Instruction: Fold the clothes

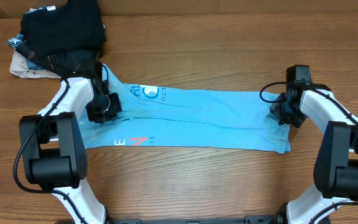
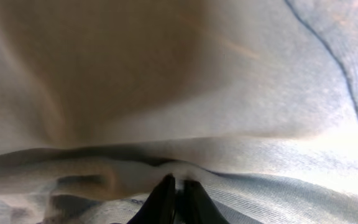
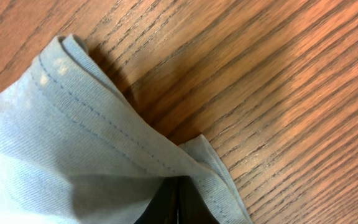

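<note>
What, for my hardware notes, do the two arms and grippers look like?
The left arm and right arm share white curved shells between bulky black joint housings, with black cables looping alongside. The left gripper and right gripper show slim black fingers. No markings are legible.

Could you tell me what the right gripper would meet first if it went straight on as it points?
The right gripper pinches the T-shirt hem, so that fabric comes first; just past it, probably the wooden table, though depth is unclear.
</note>
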Controlling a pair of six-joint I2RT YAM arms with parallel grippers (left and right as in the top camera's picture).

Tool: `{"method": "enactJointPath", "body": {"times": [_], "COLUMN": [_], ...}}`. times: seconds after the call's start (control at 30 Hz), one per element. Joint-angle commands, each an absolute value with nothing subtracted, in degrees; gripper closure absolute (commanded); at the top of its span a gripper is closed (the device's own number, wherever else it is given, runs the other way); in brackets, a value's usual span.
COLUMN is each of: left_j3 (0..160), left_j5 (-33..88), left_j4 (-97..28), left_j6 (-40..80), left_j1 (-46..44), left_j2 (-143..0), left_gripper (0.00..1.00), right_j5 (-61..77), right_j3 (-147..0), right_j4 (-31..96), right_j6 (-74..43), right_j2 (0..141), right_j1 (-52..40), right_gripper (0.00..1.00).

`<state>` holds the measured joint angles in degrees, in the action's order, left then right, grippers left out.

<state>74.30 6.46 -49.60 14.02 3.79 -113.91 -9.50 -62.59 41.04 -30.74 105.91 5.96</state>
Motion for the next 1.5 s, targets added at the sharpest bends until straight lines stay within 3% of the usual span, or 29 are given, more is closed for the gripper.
{"method": "enactJointPath", "body": {"times": [0.0, 0.67, 1.13, 1.17, 1.2, 1.23, 1.3, 1.33, 1.43, 1.47], "left_j3": [73.30, 75.55, 94.11, 95.20, 96.25, 97.38, 98.37, 98.50, 98.50, 98.48], "left_j5": [-1.89, -3.79, -2.90, -2.63, -2.15, -1.32, -0.08, 0.36, 1.50, 1.54], "left_j4": [-49.21, -50.46, -65.80, -66.76, -67.70, -68.82, -70.00, -70.37, -71.18, -71.31], "left_j6": [15.20, 15.84, 15.86, 15.86, 15.86, 15.84, 15.62, 15.62, 15.62, 15.62], "left_j1": [6.37, 7.20, 6.72, 6.72, 6.72, 6.72, 6.72, 6.72, 6.72, 6.72], "left_j2": [-117.69, -117.60, -117.54, -117.54, -117.54, -117.54, -117.54, -117.54, -117.54, -117.54], "left_gripper": [0.89, 0.86, 0.88, 0.88, 0.88, 0.87, 0.80, 0.74, 0.31, 0.24], "right_j5": [-12.45, -12.40, -10.24, -10.24, -10.26, -10.24, -10.26, -10.24, -9.78, -9.19], "right_j3": [-61.25, -62.13, -83.55, -85.14, -86.63, -88.14, -89.34, -89.36, -88.92, -88.68], "right_j4": [40.36, 42.19, 63.07, 64.79, 66.63, 68.62, 70.74, 71.31, 72.69, 72.90], "right_j6": [-29.93, -29.76, -29.78, -29.78, -30.04, -30.20, -30.17, -30.17, -30.04, -29.39], "right_j2": [106.85, 106.85, 106.74, 106.74, 106.74, 106.74, 106.74, 106.74, 106.74, 106.74], "right_j1": [6.63, 11.00, 11.00, 11.07, 11.20, 11.53, 12.38, 13.04, 15.42, 16.38], "right_gripper": [0.96, 0.96, 0.96, 0.92, 0.79, 0.46, 0.00, 0.00, 0.00, 0.00]}}
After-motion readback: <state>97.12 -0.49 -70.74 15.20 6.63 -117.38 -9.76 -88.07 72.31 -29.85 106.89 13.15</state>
